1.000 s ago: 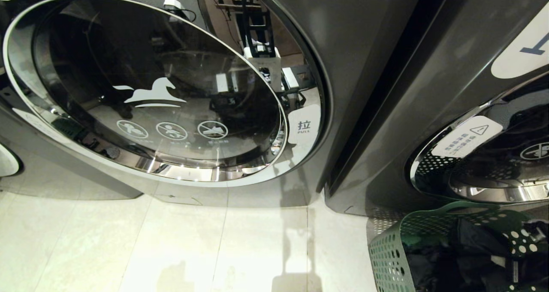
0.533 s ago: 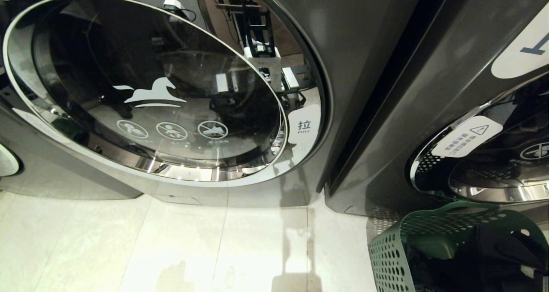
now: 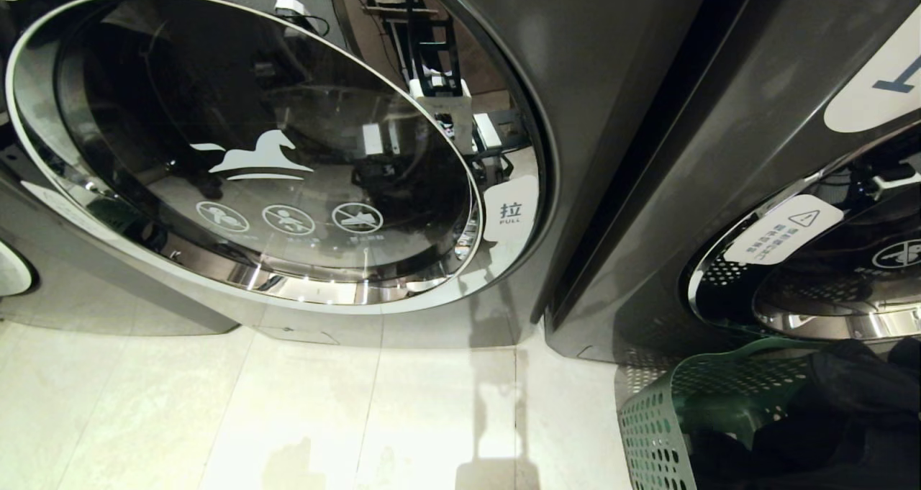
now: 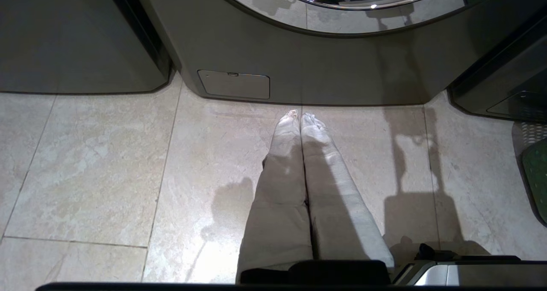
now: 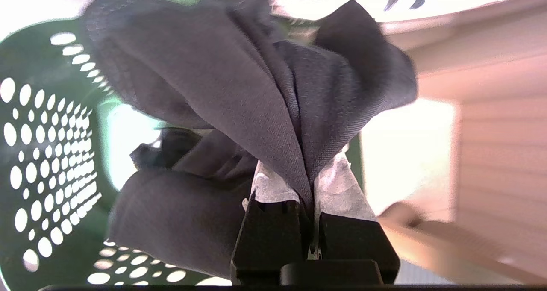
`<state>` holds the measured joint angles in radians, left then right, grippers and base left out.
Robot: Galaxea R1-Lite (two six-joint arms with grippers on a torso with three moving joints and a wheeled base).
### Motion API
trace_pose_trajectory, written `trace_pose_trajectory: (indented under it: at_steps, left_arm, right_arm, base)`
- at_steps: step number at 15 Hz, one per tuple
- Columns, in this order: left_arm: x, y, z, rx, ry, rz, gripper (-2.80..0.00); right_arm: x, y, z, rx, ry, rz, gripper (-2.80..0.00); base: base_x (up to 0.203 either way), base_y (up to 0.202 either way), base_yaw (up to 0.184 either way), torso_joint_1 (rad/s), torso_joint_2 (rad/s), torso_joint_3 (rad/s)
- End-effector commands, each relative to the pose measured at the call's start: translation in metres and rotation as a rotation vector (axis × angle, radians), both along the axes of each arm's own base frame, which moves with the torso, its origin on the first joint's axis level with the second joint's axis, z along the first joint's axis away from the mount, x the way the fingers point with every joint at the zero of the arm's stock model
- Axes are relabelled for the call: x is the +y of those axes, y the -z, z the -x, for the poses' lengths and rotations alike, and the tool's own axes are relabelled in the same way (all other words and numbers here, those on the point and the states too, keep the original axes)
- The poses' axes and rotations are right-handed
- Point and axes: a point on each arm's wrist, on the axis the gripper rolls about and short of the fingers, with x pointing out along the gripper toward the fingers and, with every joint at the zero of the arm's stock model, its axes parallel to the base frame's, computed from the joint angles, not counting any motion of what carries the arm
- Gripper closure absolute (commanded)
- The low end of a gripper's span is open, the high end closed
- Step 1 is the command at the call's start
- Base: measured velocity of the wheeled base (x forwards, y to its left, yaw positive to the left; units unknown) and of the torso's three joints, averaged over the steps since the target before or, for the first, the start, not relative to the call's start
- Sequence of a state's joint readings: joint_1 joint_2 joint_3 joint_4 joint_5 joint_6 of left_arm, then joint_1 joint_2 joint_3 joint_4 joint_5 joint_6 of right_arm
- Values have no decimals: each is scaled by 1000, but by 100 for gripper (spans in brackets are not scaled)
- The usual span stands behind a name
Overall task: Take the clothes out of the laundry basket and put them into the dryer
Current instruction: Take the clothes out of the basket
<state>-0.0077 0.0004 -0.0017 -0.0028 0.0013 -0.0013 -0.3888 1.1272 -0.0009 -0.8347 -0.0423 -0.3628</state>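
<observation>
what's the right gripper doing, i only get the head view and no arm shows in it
Observer: The right gripper is shut on a dark grey garment.
Operator: is it clear of the basket
Observer: Not fully; the cloth hangs beside the green laundry basket wall.
Operator: and the left one
Observer: The left gripper is shut, empty, pointing at the tiled floor before the dryer.

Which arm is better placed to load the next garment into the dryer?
Right. The right gripper is shut on a dark garment above the basket; the left gripper hangs shut, empty, over the floor.
</observation>
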Motion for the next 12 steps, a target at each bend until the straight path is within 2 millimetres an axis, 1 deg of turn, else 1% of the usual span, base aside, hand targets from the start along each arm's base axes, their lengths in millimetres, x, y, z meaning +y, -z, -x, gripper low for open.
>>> trace_pose_trajectory:
  at_steps: [1,4,9,11,12]
  left_arm:
    - [0,0,0,-2,0,0,0]
    - [0,0,0,-2,0,0,0]
    - [0,0,0,-2,0,0,0]
    - [0,0,0,-2,0,0,0]
    - [0,0,0,-2,0,0,0]
  right_arm:
    - [15,-13,14,-99,28,75,0]
    - [24,-21,28,-161,51,106,0]
    - [37,-34,48,-324,-108,70,0]
    - [38,-32,57,-371,-121,31,0]
    - [38,-26,60,-348,-121,-6,0]
  base:
    - [0,0,0,0,0,0]
    - [0,0,0,0,0,0]
    - [0,0,0,0,0,0]
    - [0,0,0,0,0,0]
    - [0,0,0,0,0,0]
